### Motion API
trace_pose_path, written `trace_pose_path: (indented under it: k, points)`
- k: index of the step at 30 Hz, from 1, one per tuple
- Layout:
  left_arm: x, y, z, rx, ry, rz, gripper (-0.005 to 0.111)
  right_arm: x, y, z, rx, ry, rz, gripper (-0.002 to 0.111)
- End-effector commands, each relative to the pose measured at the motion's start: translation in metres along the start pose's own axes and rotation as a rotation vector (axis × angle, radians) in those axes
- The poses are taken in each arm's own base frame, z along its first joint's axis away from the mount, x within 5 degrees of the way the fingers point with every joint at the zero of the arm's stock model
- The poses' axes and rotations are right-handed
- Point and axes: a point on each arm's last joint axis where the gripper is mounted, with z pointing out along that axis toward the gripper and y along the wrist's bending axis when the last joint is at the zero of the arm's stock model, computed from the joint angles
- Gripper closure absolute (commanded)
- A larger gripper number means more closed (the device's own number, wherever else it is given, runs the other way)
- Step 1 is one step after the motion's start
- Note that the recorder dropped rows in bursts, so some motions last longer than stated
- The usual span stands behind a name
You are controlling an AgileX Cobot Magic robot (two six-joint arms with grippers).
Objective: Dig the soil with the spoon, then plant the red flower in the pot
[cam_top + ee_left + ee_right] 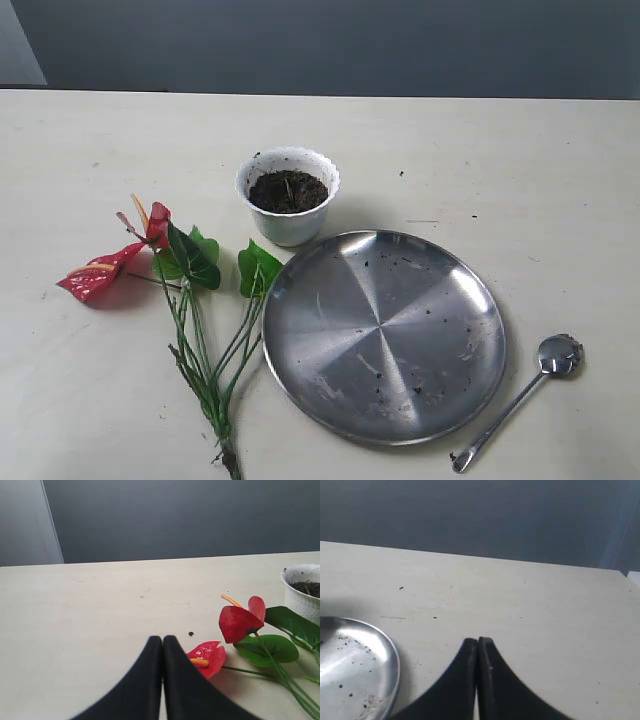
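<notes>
The white scalloped pot (pixel 288 205) stands upright at the table's middle, filled with dark soil (pixel 288 190); its side also shows in the left wrist view as the pot (pixel 303 592). The red flower (pixel 150 255) lies flat to its left, stems trailing toward the front edge. The silver spoon (pixel 515 400) lies at the front right, bowl away from the edge. My left gripper (pixel 162 639) is shut and empty, held high, well back from the red flower (pixel 235 625). Shut and empty too, my right gripper (pixel 478 641) hangs over bare table. Neither gripper shows in the exterior view.
A large round steel plate (pixel 385 335) with soil crumbs lies between flower and spoon; its rim shows in the right wrist view as the plate (pixel 392 655). A dark wall runs behind the table's far edge.
</notes>
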Motion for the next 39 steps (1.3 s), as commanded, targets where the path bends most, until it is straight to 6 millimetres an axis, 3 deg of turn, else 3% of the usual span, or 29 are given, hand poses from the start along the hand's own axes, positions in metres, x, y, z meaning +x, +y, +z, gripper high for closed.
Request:
trace_pose_path:
  k: [1,3,4,6,8,12,15,19,24,27,31,36,39]
  points:
    - [-0.001,0.000,0.000,0.006,-0.006,-0.003,0.105,-0.008,0.000,-0.001,0.000,-0.095,-0.007,0.108]
    - [-0.001,0.000,0.000,0.006,-0.006,-0.003,0.105,-0.020,0.003,-0.003,-0.068,-0.216,0.337,0.108]
    - [-0.001,0.000,0.000,0.006,-0.006,-0.003,0.105,-0.023,0.003,-0.003,-0.119,-0.244,0.660,0.108]
    - [-0.001,0.000,0.000,0.006,-0.006,-0.003,0.105,-0.022,0.005,-0.003,-0.159,-0.215,0.885,0.108]
    - [-0.001,0.000,0.000,0.006,-0.006,-0.003,0.105,-0.020,0.007,-0.003,-0.179,-0.177,0.966,0.108]
    - [-0.001,0.000,0.000,0.006,-0.006,-0.003,0.105,-0.017,0.010,-0.002,-0.184,-0.126,0.938,0.108]
    - [-0.001,0.000,0.000,0.006,-0.006,-0.003,0.105,-0.047,0.010,-0.016,-0.212,-0.160,0.727,0.109]
    - [-0.001,0.000,0.000,0.006,-0.006,-0.003,0.105,-0.094,0.009,-0.024,-0.187,-0.037,0.396,0.109]
    - [-0.001,0.000,0.000,0.006,-0.006,-0.003,0.105,-0.164,0.005,-0.003,-0.185,0.084,-0.116,0.109]
    - [-0.001,0.000,0.000,0.006,-0.006,-0.003,0.105,-0.190,0.012,0.020,-0.291,0.152,-0.285,0.109]
    - [-0.001,0.000,0.000,0.006,-0.006,-0.003,0.105,-0.198,0.026,0.059,-0.468,0.246,-0.548,0.109]
    - [-0.001,0.000,0.000,0.006,-0.006,-0.003,0.105,-0.166,0.051,0.099,-0.834,0.418,-0.929,0.109]
    - [-0.001,0.000,0.000,0.006,-0.006,-0.003,0.105,-0.147,0.067,0.116,-1.000,0.482,-1.028,0.109]
